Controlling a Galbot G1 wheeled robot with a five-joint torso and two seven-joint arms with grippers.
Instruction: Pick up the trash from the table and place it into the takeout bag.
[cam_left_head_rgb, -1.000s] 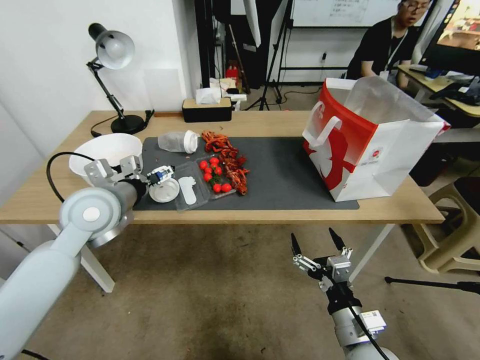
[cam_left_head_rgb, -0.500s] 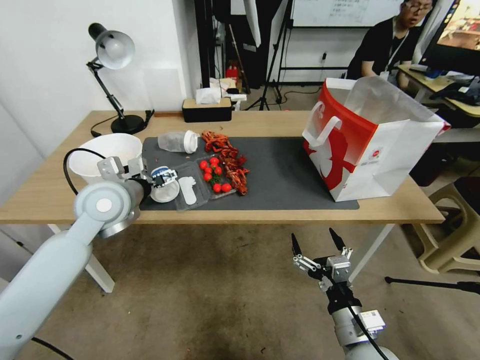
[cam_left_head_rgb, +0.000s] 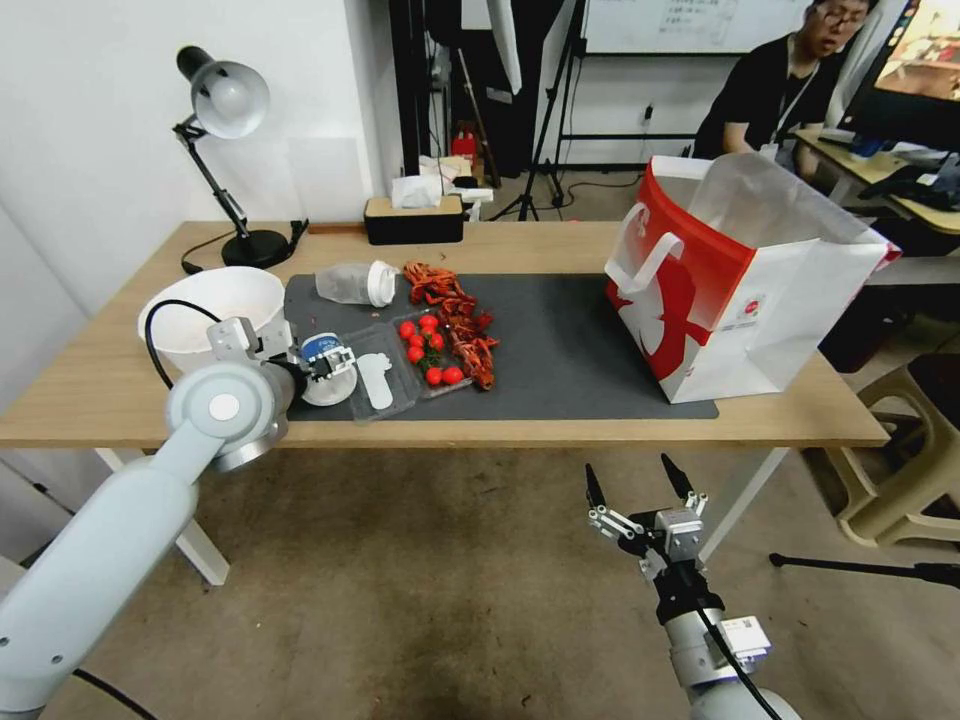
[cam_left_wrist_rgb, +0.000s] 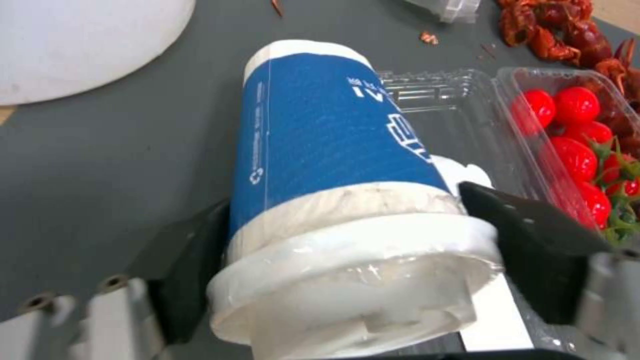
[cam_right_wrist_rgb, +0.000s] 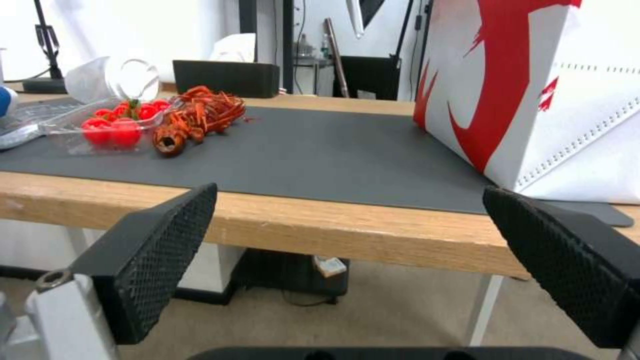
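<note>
Left gripper (cam_left_head_rgb: 322, 362) now closer, cup (cam_left_wrist_rgb: 333, 150) between fingers (cam_left_wrist_rgb: 527, 240)

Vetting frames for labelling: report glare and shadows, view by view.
Head view: the lamp shade gleams. Left wrist view: sheen on the cup lid's film and the clear tray. Right wrist view: deep shadow beneath the table, bright wall behind.
</note>
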